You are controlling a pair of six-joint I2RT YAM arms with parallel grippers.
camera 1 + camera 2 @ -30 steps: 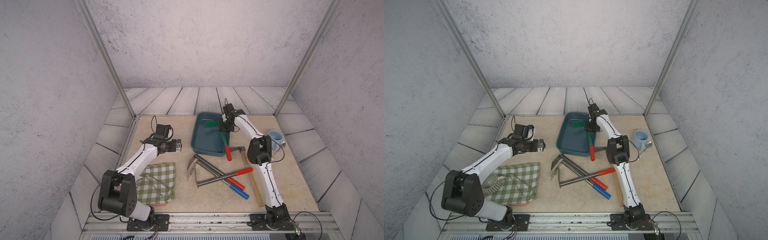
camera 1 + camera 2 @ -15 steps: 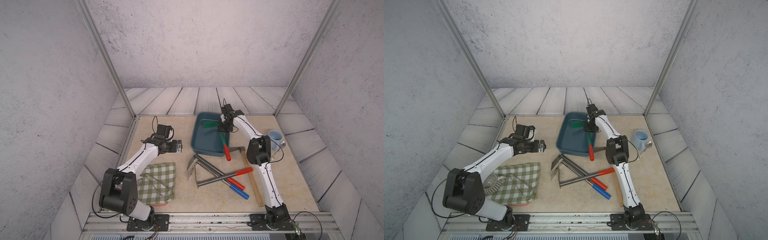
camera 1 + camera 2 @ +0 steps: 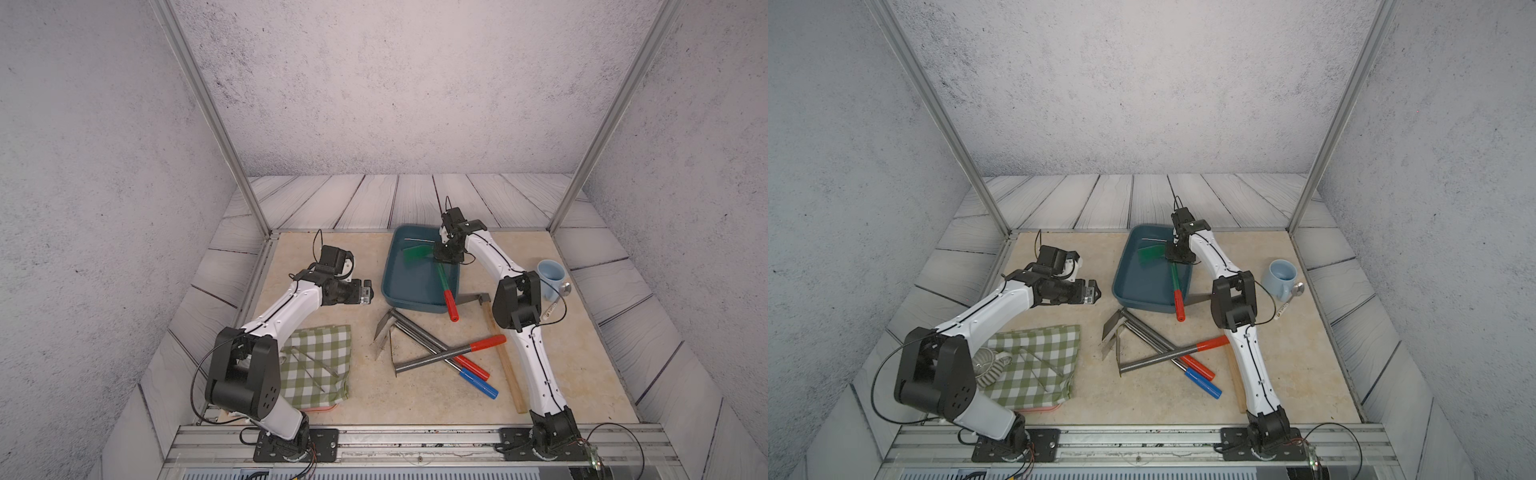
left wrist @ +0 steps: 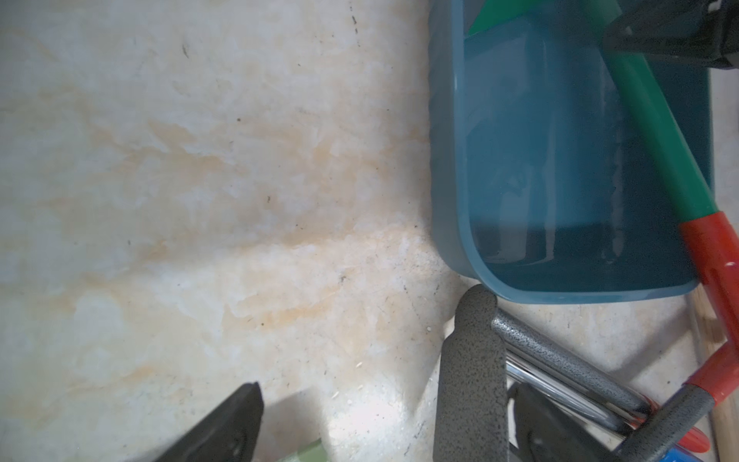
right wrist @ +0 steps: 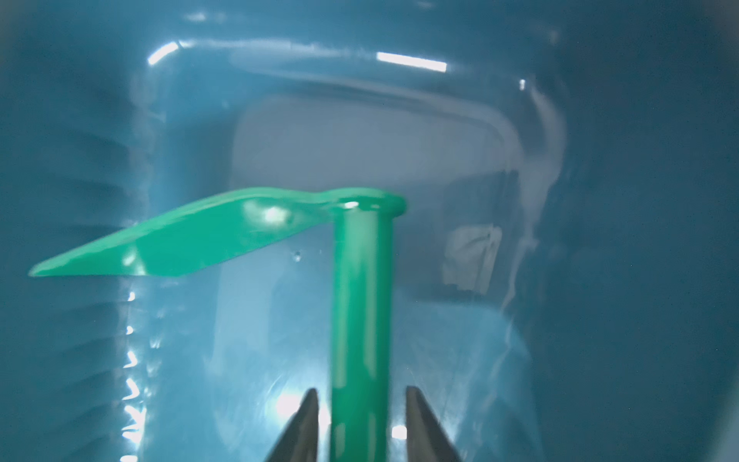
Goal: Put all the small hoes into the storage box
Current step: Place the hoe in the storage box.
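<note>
Right claw is down inside the box, jaws a little apart, one on each side of the hoe shaft with a sliver of daylight both sides. It's straddling the shaft, not pinching it. The green blade points sideways near the far end of the box; whether it sits on the floor I can't tell. Out from there the shaft slants across the box and the red grip rides over the near rim, poking out above the worktop, close to the grey tools.

This reads as the let-go. To do it cleanly, spread wider first, then rise straight up so neither jaw snags the shaft and levers the head out. That overhanging grip is the worry, and a nudge inward may be needed. Left claw hangs spread wide and empty, near the box's side.
</note>
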